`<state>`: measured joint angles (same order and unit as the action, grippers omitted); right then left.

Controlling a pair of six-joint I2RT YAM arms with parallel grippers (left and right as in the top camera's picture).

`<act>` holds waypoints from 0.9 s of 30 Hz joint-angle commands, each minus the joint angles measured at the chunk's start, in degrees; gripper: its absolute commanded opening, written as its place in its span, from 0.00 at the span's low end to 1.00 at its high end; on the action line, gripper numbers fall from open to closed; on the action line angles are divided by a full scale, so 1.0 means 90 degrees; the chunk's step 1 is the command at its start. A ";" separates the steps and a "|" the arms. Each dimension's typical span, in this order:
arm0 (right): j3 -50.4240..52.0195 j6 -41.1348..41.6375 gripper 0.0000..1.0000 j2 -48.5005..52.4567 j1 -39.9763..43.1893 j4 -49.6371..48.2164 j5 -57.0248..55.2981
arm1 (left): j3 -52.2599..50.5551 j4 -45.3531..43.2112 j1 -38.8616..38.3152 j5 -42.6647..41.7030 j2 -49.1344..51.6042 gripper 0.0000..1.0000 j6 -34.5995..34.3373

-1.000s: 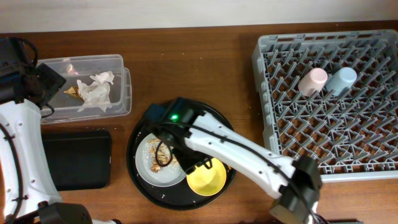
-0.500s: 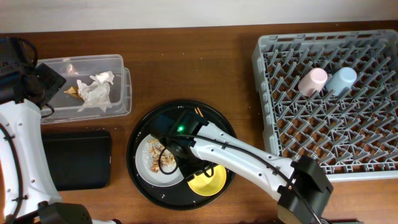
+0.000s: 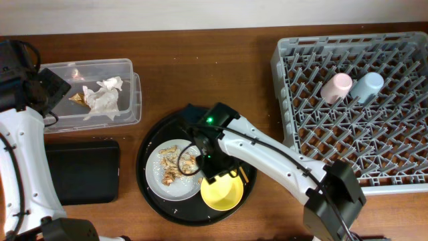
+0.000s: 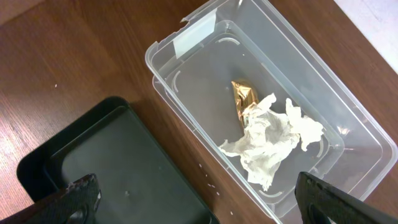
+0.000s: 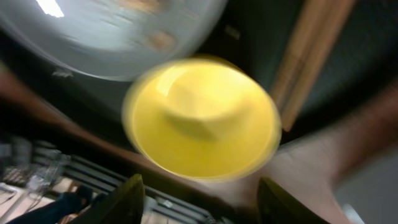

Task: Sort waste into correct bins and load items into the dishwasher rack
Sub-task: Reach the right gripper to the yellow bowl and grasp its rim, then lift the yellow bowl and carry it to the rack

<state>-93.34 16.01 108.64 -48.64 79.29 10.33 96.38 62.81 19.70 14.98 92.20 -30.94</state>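
Toward the worktop's near edge, a round yellow bowl sat on the large black round tray beside the round grey plate, under the spread right end effector; wrist-view blur smeared its rim.

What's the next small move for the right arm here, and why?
Probably lower the open right gripper onto the rim of the yellow bowl and close: the bowl lies right beneath it on the round black tray, not yet in the dishwasher rack.
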 commanded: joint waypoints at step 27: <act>0.1865 0.2331 0.45 -0.0209 -0.1435 -0.2499 -0.1188 | 0.0068 -0.0017 0.0036 0.0044 -0.0068 0.99 -0.0034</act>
<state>-78.85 35.22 108.25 -60.71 58.52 2.13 96.38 62.81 19.70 14.98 92.20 -30.94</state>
